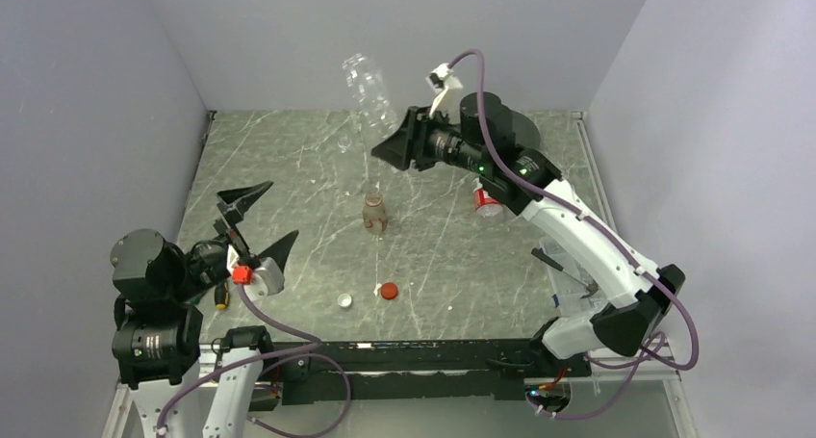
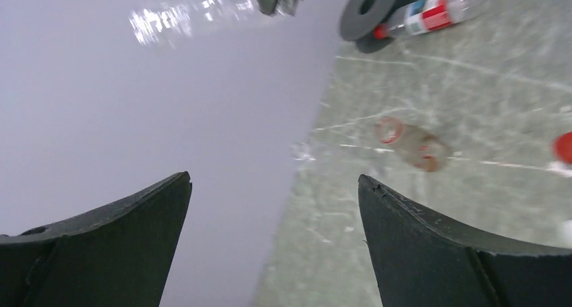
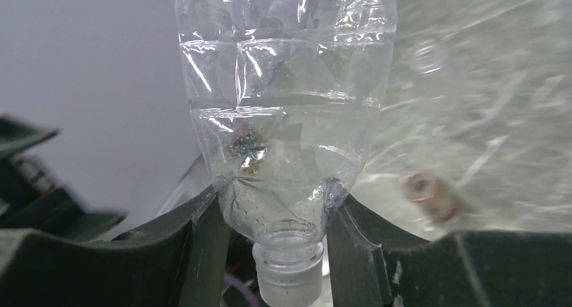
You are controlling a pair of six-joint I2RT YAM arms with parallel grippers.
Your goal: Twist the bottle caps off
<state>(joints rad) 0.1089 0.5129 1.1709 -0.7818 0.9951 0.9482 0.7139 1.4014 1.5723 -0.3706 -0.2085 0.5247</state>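
One-handed: gripped clear bottle (image 1: 366, 90) by shoulder in right gripper (image 1: 396, 135), neck toward wrist, base tilted up-left, white cap still on; held left gripper (image 1: 283, 208) wide open, empty, well apart.

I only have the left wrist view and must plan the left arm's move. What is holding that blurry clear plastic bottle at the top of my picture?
Observer: The right gripper; it clamps the clear plastic bottle at the shoulder, neck toward the wrist.
Operator: Is it lifted?
Observer: Yes, the top view shows it raised above the grey marbled table, base pointing up.
Operator: Anything loose beside the red round cap?
Observer: A small white round cap lies just left of it.
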